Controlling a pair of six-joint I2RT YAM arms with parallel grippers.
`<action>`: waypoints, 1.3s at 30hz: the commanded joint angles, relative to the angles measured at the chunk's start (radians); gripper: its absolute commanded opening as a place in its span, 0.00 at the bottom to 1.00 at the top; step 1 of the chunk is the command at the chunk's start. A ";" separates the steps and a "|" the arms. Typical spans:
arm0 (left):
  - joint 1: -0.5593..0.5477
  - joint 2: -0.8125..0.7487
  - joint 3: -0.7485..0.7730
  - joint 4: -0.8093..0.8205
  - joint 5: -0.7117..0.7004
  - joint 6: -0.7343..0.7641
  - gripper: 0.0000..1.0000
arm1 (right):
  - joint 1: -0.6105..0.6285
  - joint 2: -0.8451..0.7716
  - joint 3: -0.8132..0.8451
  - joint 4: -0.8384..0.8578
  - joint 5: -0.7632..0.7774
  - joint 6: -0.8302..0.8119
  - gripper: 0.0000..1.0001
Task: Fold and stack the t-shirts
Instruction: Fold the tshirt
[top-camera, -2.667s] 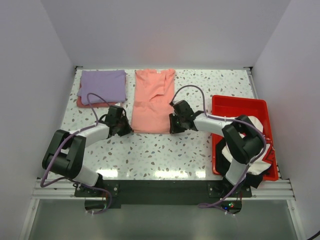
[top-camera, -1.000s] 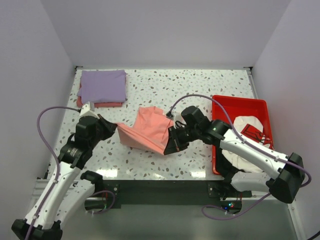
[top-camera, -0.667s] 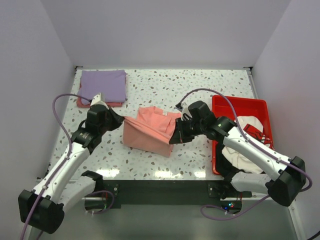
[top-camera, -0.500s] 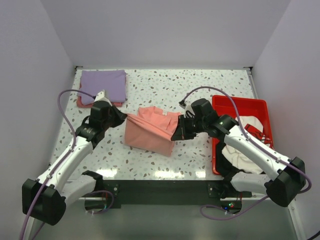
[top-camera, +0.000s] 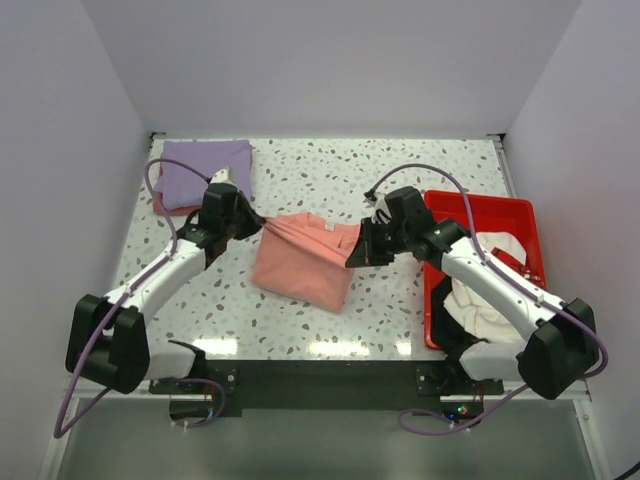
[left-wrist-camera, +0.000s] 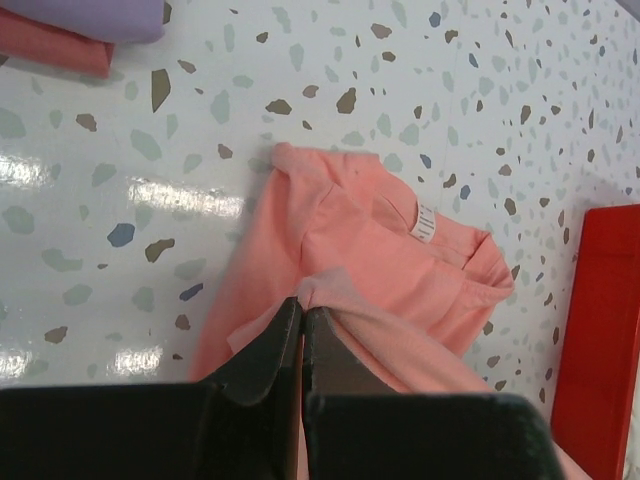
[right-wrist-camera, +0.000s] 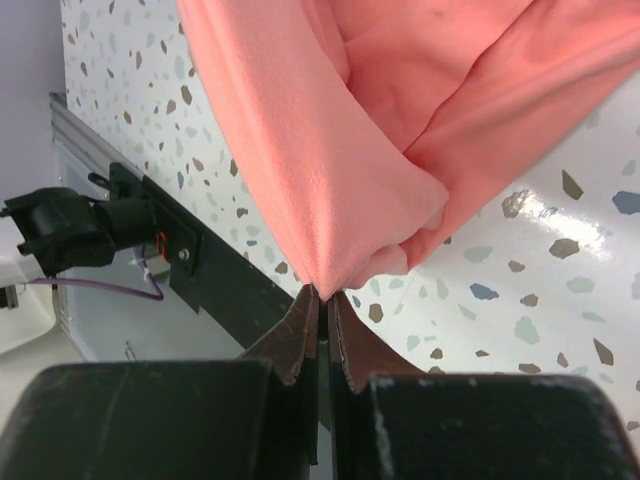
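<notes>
Centre frame: salmon-pink t-shirt (top-camera: 300, 268) soft, light, limp, sags between grips. Both left end effector (top-camera: 256, 222) and right end effector (top-camera: 356, 254) pinch fabric edges; corners likely best hold.

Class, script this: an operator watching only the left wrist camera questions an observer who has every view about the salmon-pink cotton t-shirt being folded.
Operator: Does the right gripper hold the salmon-pink cotton t-shirt too?
Observer: Yes, it is shut on a bunched edge, opposite the left gripper.
Operator: What is in the red plastic tray?
Observer: A heap of white cloth, partly under the right arm.
</notes>
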 joint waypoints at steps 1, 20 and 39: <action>0.019 0.048 0.068 0.104 -0.099 0.041 0.00 | -0.036 0.031 0.040 -0.020 0.031 -0.015 0.00; 0.019 0.441 0.315 0.083 -0.106 0.094 0.00 | -0.168 0.318 0.212 0.033 0.049 -0.007 0.00; 0.019 0.552 0.418 0.060 -0.023 0.110 0.43 | -0.267 0.565 0.331 0.042 0.076 -0.024 0.25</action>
